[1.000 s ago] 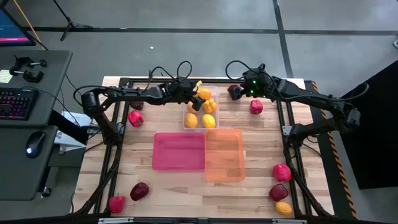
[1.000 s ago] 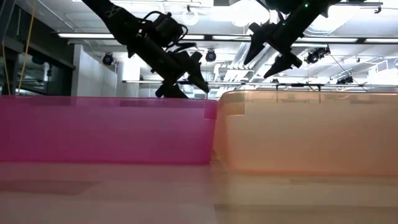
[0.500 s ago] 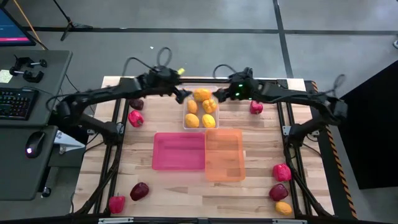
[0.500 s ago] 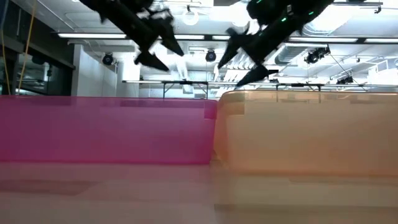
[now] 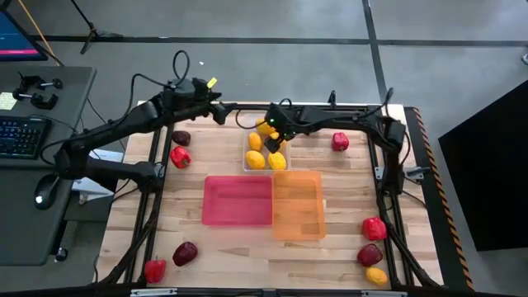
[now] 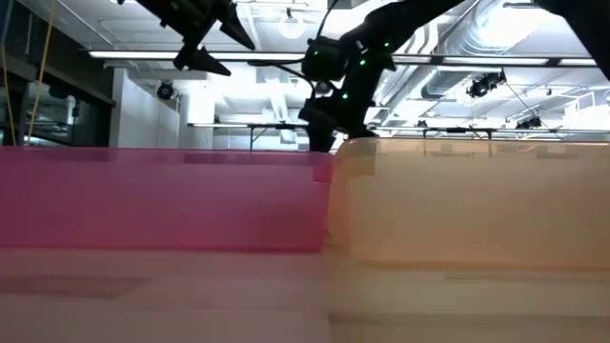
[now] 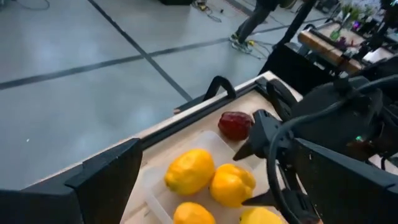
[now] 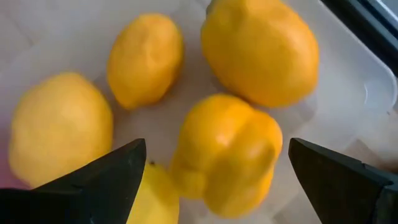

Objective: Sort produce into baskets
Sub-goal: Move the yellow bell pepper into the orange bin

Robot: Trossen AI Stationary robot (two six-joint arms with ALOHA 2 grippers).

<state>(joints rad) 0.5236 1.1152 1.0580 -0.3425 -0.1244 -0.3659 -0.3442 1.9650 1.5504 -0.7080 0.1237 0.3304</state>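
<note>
The clear bin (image 5: pixel 266 150) at the far middle holds several yellow pieces: ovals (image 8: pixel 146 59) and a yellow pepper (image 8: pixel 227 152). My right gripper (image 5: pixel 275 140) hangs open just above them, a finger on either side of the pepper without touching it (image 8: pixel 217 186). My left gripper (image 5: pixel 219 111) is open and empty, raised over the far left of the table (image 6: pixel 217 43). The pink bin (image 5: pixel 238 200) and the orange bin (image 5: pixel 297 204) stand side by side at the centre. A maroon piece (image 7: pixel 236 124) lies by the clear bin's far end.
Loose pieces lie on the table. At the left are a maroon one (image 5: pixel 181 138) and a red pepper (image 5: pixel 180 156). A red pepper (image 5: pixel 340 142) lies at the far right. Two lie near left (image 5: pixel 185 252), and three near right (image 5: pixel 373 228). A desk with a keyboard (image 5: pixel 21 136) stands left of the table.
My left gripper has drawn back from over the clear bin toward the table's far left and gone up. My right gripper has swung from the far right toward the left and come down over the yellow pieces in the clear bin.
</note>
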